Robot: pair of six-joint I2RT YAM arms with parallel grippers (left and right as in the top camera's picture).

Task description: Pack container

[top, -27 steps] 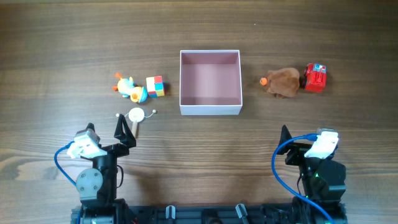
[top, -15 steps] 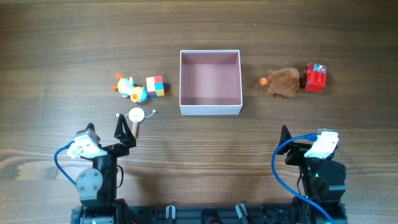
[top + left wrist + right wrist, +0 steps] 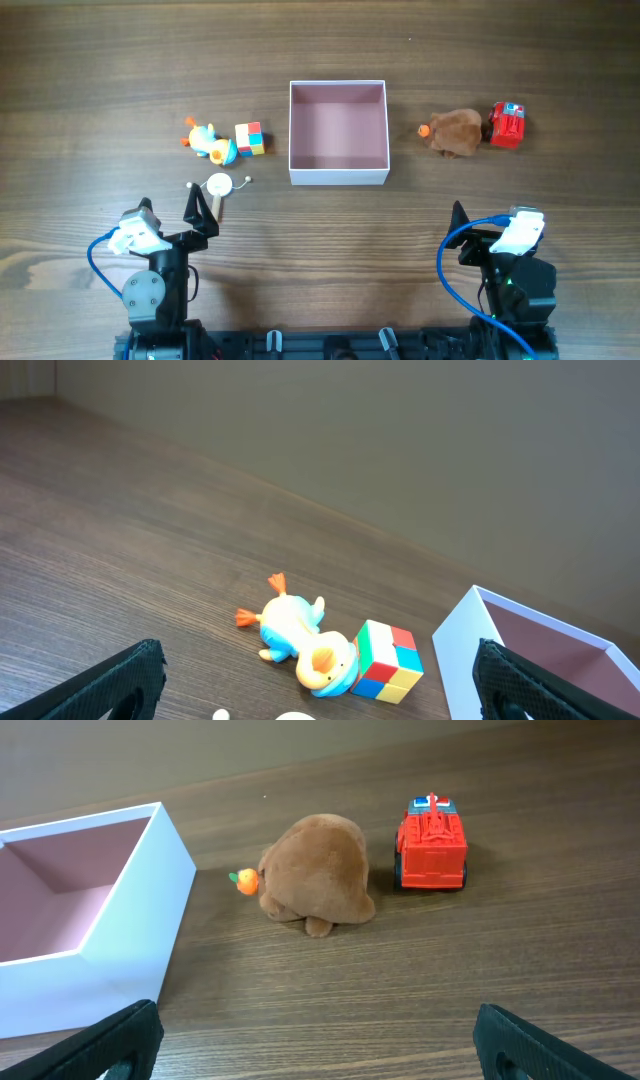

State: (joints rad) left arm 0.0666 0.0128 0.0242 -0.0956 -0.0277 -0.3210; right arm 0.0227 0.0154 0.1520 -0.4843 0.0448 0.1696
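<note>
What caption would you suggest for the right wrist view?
Brown plush and red toy truck beside the open container.

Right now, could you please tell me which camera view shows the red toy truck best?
The right wrist view: the red toy truck is close, unobstructed, beside the brown plush. Overhead shows it small, from above; the left wrist view misses it.
</note>
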